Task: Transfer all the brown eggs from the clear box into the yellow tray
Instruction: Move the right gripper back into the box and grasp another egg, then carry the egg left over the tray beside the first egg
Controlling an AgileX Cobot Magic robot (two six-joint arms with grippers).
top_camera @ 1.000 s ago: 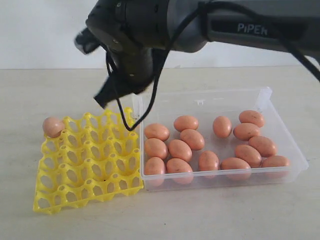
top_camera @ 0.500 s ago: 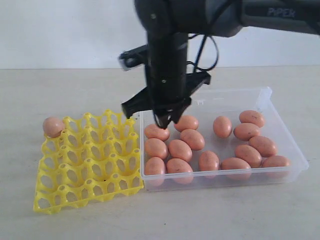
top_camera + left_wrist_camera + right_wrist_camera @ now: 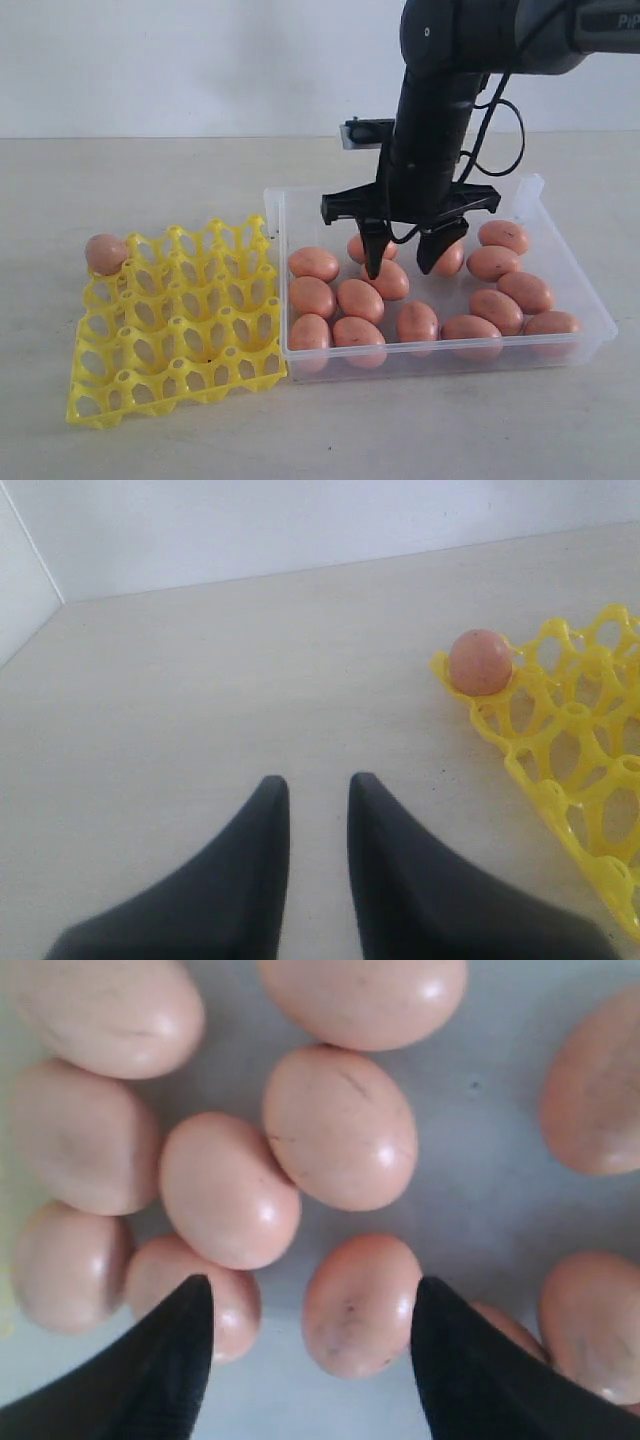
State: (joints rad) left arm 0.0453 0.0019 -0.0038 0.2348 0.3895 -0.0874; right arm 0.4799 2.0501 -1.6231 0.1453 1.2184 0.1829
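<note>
While the right gripper (image 3: 405, 265) hangs spread above the clear shallow plastic box (image 3: 530, 190), one pinkish-brown oval egg (image 3: 360, 1305) on its floor lies between the fingers (image 3: 150, 1360), nearer one, long axis crossing their closing line

Clear box (image 3: 305, 205) floor is blocked by brown eggs (image 3: 360, 300) from 9 through 6 to 3 o'clock; bare floor is left only along the 12 o'clock wall and in the middle, between the eggs. Centre is occupied by the spread right gripper (image 3: 405, 265). Yellow tray (image 3: 180, 330) cups are unobstructed except the 10 o'clock corner, filled by one egg (image 3: 105, 253).
</note>
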